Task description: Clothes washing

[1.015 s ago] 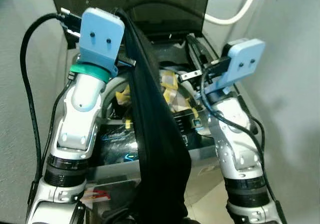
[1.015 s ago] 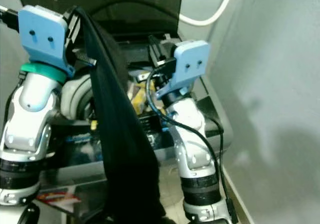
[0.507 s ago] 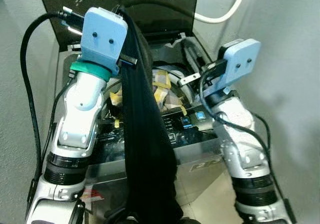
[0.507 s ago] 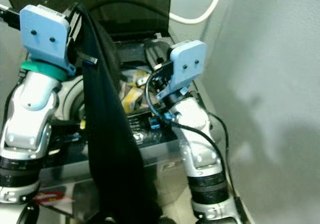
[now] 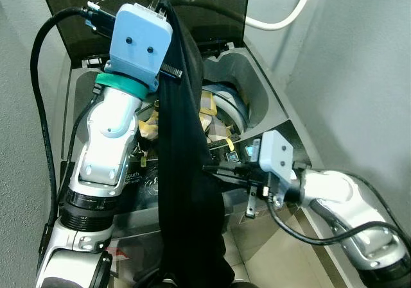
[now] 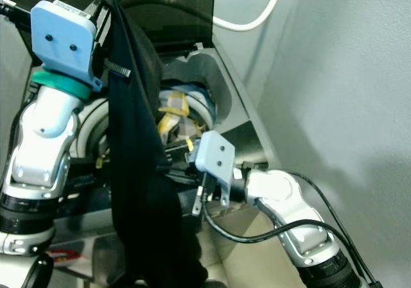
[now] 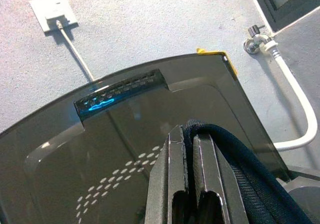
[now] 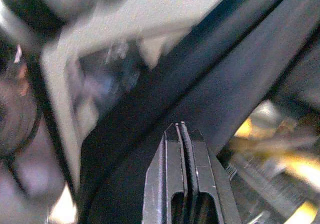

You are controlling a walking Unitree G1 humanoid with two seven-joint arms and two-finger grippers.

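Centrally, black garment (image 5: 186, 172) hangs from left gripper (image 7: 189, 143), fingers clamped on its top fold, above open washer (image 5: 257, 102). Right gripper (image 8: 181, 129), fingers together, beside mid-cloth. Judged soft, light, limp; grip bunched fold.

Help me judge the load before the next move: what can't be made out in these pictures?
- Drum contents: in both eye views the hanging black garment covers much of the washer opening.
- Garment's lower end: cut off by the eye views' bottom edge.
- Right tool: its tips sit against the garment in the eye views; the right wrist view is blurred, so contact is unclear.
- Left tool: shut on the garment; how much fabric it pinches is hidden.
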